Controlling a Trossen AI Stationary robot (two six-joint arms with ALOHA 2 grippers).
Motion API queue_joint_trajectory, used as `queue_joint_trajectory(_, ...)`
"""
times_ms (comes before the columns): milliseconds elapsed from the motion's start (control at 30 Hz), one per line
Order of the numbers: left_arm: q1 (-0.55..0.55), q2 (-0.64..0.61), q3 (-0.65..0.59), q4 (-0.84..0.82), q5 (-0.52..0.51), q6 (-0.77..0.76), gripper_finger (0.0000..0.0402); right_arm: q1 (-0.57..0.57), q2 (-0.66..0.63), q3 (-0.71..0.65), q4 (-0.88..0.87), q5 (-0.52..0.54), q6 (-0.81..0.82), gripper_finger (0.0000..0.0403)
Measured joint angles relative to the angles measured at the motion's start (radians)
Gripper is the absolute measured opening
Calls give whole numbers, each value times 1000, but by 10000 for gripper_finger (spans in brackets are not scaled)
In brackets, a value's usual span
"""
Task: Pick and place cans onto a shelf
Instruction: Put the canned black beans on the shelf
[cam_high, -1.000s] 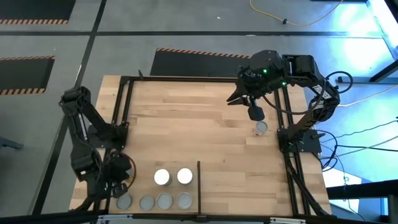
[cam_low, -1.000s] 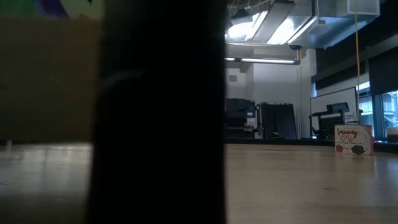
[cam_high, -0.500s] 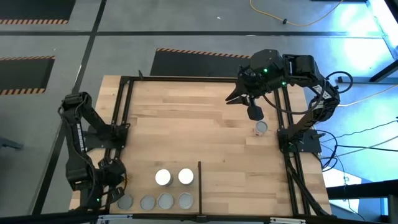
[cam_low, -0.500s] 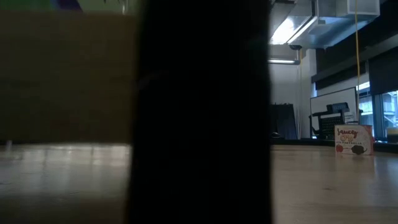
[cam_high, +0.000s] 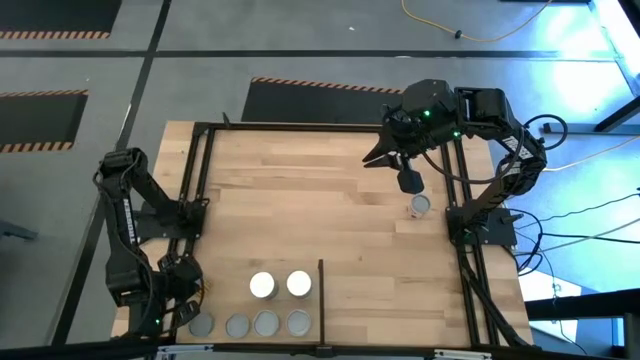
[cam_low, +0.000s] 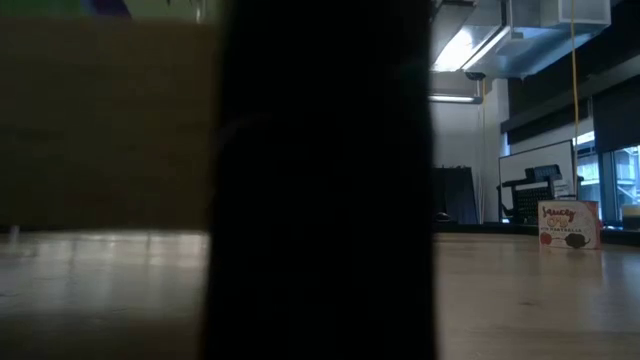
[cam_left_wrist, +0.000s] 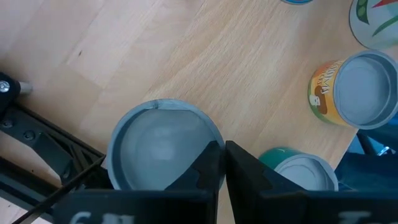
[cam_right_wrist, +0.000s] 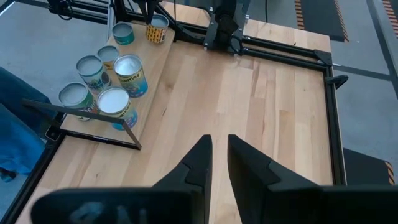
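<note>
Several cans stand upright on the shelf (cam_high: 228, 296) at the table's near left: a row of grey tops (cam_high: 265, 323) and two white tops (cam_high: 261, 285). My left gripper (cam_left_wrist: 222, 163) is over the shelf's left end (cam_high: 180, 300), pointing steeply down with its fingers together. Its tips are over the rim of a grey-topped can (cam_left_wrist: 158, 146), with a yellow-labelled can (cam_left_wrist: 351, 93) and a green-labelled can (cam_left_wrist: 300, 171) beside it. One can (cam_high: 419, 206) stands alone near the right edge. My right gripper (cam_high: 408, 180) hangs above it, fingers nearly together and holding nothing (cam_right_wrist: 219, 155). My left gripper's fingertips (cam_left_wrist: 208, 163) show in front of the grey-topped can's rim (cam_left_wrist: 186, 127), coming at it from above and pointing steeply down. I cannot tell whether they touch it. The can stands upright on the shelf.
A black metal frame (cam_high: 300, 124) edges the wooden tabletop, and a thin divider bar (cam_high: 320, 290) closes the shelf on its right. In the low view a wide dark shape (cam_low: 320, 200) blocks the middle, and a red-and-white box (cam_low: 568, 224) stands far off.
My left gripper has moved toward the table's near left corner and a little down, rolling at the wrist, then held still. In the low view the dark shape has shifted to the right. The cans seen from above have stayed where they were.
</note>
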Motion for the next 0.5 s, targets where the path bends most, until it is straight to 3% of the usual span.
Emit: queue_joint_trajectory(500, 33, 0, -1, 9, 22, 35, 19, 0, 0, 0, 0, 0, 0, 54)
